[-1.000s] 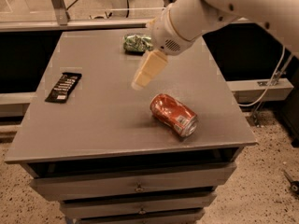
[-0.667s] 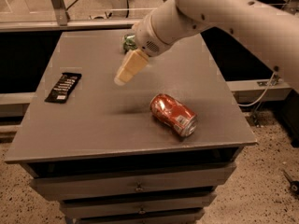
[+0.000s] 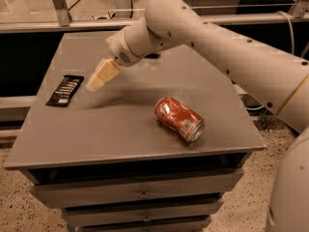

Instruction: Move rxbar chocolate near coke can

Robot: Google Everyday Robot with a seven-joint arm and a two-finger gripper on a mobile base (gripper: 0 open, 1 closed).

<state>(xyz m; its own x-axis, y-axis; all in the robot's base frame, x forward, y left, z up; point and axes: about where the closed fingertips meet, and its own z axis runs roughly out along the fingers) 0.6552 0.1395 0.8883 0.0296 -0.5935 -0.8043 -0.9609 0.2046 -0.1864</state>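
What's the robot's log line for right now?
claw: above table, close to rxbar chocolate | rxbar chocolate: lying flat, not picked up | coke can: on its side, apart from bar

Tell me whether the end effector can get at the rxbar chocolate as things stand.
Probably yes: the end effector hovers just beside the rxbar chocolate, with nothing between them.

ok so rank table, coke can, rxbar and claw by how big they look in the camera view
1. table
2. coke can
3. rxbar chocolate and claw, which hovers beside the bar: they look alike, and the claw's height above the table makes it unsure
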